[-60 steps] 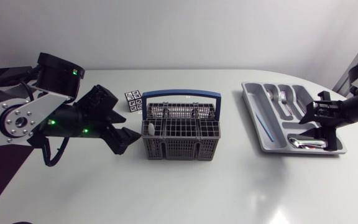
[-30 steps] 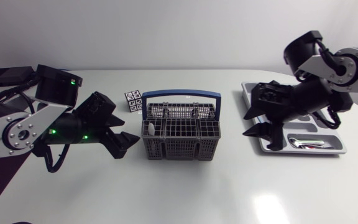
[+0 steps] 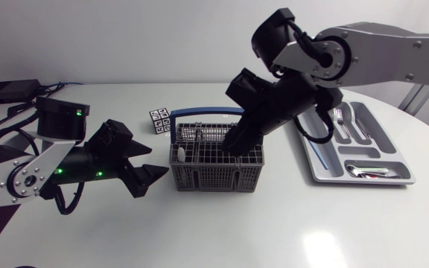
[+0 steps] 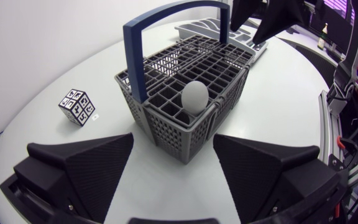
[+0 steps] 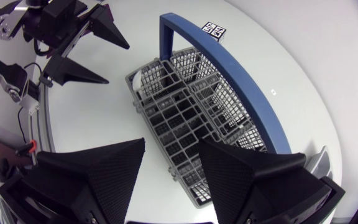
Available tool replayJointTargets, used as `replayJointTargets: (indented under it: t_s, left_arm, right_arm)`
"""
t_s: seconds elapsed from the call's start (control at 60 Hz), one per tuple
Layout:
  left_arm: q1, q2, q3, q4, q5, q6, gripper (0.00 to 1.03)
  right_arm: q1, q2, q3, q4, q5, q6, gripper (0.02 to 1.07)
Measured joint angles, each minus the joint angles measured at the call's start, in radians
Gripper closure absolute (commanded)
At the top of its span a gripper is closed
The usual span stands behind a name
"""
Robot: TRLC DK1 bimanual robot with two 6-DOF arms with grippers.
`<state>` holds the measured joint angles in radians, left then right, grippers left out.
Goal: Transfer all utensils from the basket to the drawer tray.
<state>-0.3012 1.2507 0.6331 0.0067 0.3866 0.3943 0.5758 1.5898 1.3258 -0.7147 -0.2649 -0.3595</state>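
The grey wire basket (image 3: 216, 158) with a blue handle (image 3: 222, 112) stands mid-table; a white spoon head (image 3: 175, 154) pokes out of its left end. My right gripper (image 3: 237, 139) hangs open and empty over the basket's right half, and its own view looks down into the basket (image 5: 188, 115). My left gripper (image 3: 144, 170) is open, just left of the basket and apart from it; ahead of its fingers are the basket (image 4: 185, 93) and the white spoon (image 4: 195, 98). The grey drawer tray (image 3: 334, 179) lies at the right with a fork (image 3: 341, 119) and a spoon (image 3: 367, 172).
A small black-and-white marker cube (image 3: 160, 120) sits behind the basket's left corner and also shows beside the basket as the cube (image 4: 78, 106). My right arm spans from the right edge across the tray's far-left corner. Bare white table lies in front.
My right arm swung left from over the tray to above the basket, its fingers spreading a little. My left gripper shifted only slightly beside the basket.
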Motion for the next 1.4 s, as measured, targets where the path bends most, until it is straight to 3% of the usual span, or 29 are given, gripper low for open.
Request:
replayJointTargets:
  t_s: [0.483, 0.817, 1.033, 1.3, 1.4]
  left_arm:
    - [0.034, 0.008, -0.084, 0.177, 0.059, 0.026, 0.14]
    - [0.050, 0.058, -0.126, 0.250, 0.100, 0.026, 0.14]
    - [0.048, 0.073, -0.132, 0.269, 0.100, 0.025, 0.14]
    - [0.029, 0.073, -0.132, 0.283, 0.100, 0.025, 0.14]
    - [0.024, 0.073, -0.132, 0.283, 0.100, 0.025, 0.14]
  right_arm:
    - [0.096, 0.140, 0.063, 0.137, -0.046, 0.330, 0.44]
    - [0.129, 0.206, 0.103, 0.184, -0.048, 0.409, 0.49]
    - [0.130, 0.251, 0.122, 0.188, -0.048, 0.420, 0.63]
    - [0.146, 0.257, 0.122, 0.192, -0.053, 0.420, 1.01]
    - [0.147, 0.257, 0.122, 0.196, -0.063, 0.420, 1.01]
